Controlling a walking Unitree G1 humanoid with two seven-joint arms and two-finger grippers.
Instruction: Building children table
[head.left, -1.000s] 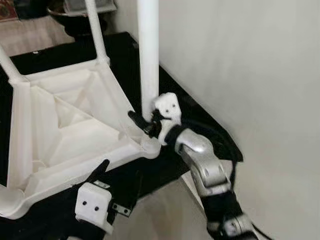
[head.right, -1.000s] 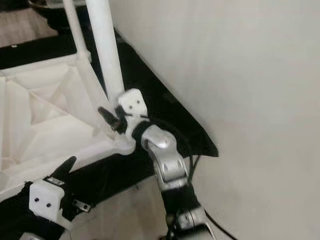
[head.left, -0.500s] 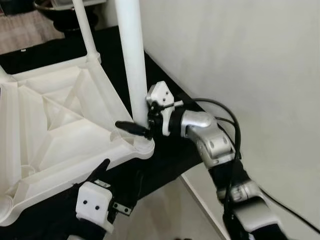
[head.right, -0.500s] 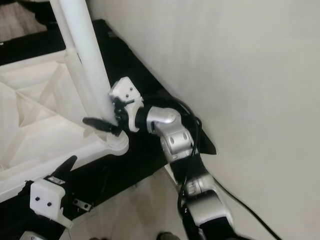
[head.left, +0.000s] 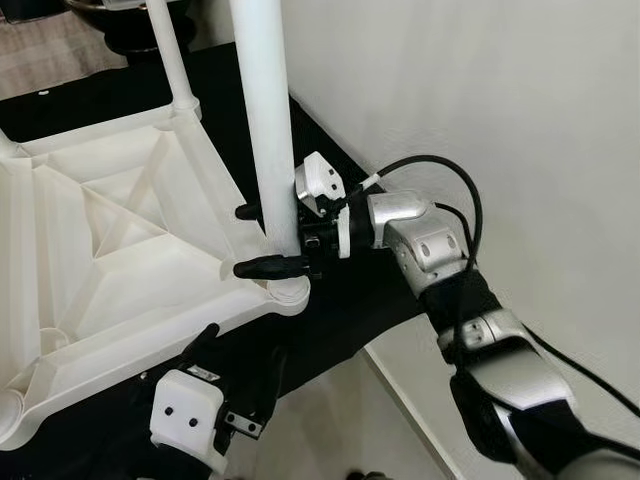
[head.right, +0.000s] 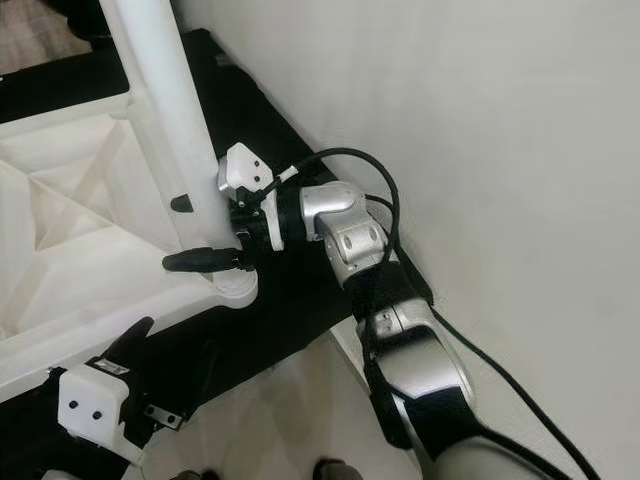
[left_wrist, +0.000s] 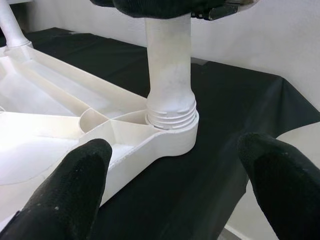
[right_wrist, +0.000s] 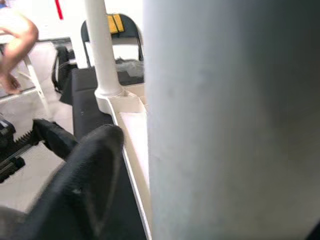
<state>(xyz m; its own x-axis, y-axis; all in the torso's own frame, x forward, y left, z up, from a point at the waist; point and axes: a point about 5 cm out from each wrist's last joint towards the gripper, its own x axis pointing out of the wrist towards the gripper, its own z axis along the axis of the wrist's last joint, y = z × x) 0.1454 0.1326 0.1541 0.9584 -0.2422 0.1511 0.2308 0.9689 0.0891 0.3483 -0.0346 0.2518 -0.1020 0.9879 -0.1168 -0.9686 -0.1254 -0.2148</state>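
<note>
Leg-fitting step: right gripper (head.left: 268, 240), jaws open around the white plastic tube leg (head.left: 262, 120) in the upturned white tabletop's (head.left: 110, 250) 3 o'clock corner socket, likely must twist it home; left gripper (left_wrist: 175, 180), jaws wide and empty, waits at 6 o'clock.

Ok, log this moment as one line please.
right gripper: fingers around table leg just above its socket | left gripper: open, near tabletop corner | tabletop upside down on black cloth
</note>
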